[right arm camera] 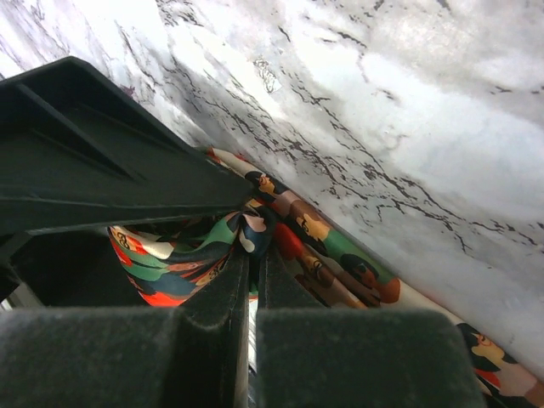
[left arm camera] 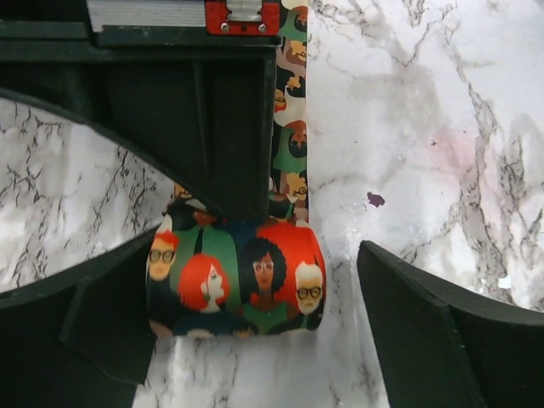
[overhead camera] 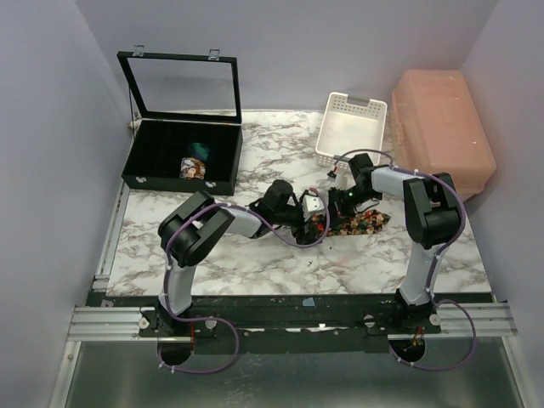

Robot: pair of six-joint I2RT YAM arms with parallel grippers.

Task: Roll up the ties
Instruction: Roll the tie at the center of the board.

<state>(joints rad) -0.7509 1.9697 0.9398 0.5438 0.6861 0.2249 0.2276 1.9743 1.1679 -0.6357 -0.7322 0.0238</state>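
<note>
**Inspecting the tie roll: left jaws wide, right jaws closed**

Item under work: a tie point(overhead camera: 361, 224) printed with cartoon faces in red, green and orange. It lies on the marble bench point(overhead camera: 255, 263) on the near side of the white basket point(overhead camera: 350, 127), toward the arm bases. The end to the basket's near left is wound into a short roll point(left arm camera: 234, 280). The rest lies flat on the bench, running from the roll to the right, along the near side of the basket.

Left gripper point(overhead camera: 316, 228): positioned at the roll, to the near left of the basket. Its jaws stand wide, with one finger point(left arm camera: 442, 331) on each side of the roll. That finger is clear of the roll, with bare marble between them. The opposite finger meets the roll's edge in the wrist view, but contact cannot be confirmed.

Right gripper point(overhead camera: 338, 204): also on the near side of the basket, down on the tie just to the right of the roll. Its jaws are closed, the fingers point(right arm camera: 340, 357) lying side by side with their tips against bunched cloth. Whether any cloth is caught between them cannot be told.

Other items: a black case point(overhead camera: 170, 181) stands with its lid raised, well to the left of the basket. It holds a rolled tie point(overhead camera: 194, 167) and, just behind that, a teal tie point(overhead camera: 199, 150). A pink lidded box point(overhead camera: 442, 127) stands just to the right of the basket.
</note>
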